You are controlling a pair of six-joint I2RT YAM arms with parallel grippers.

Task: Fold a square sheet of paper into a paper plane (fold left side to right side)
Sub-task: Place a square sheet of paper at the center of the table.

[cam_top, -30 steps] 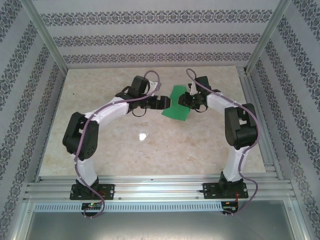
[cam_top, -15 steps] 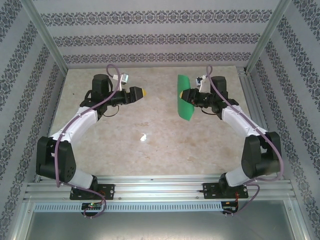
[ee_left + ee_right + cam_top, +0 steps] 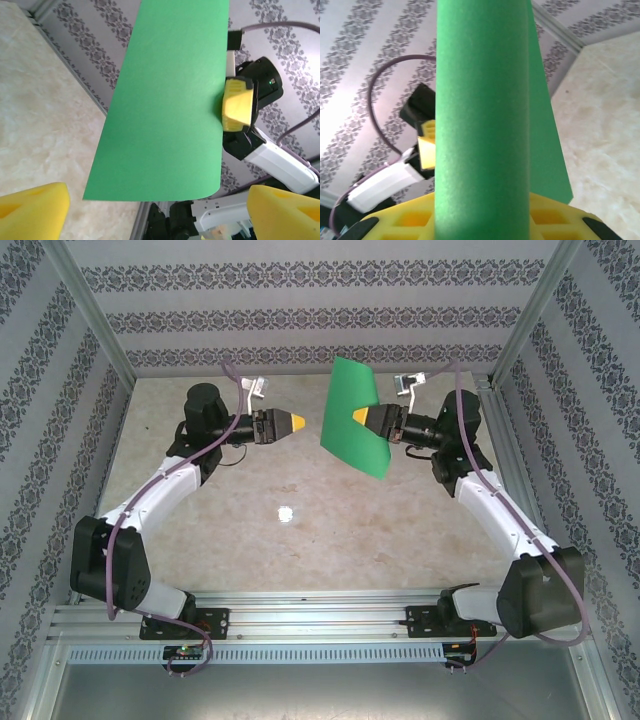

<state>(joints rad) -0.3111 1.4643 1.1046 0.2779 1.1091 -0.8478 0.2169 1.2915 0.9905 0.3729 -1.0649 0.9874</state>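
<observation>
Patterned walls (image 3: 300,315), marble tabletop (image 3: 300,550), aluminium rails (image 3: 320,618)

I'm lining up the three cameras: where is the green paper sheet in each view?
Top external: green paper sheet, upper centre, held above the table.
Left wrist: broad panel from top edge to lower centre.
Right wrist: vertical band down the middle.
Shared landmark: the right gripper pinching its edge.
</observation>
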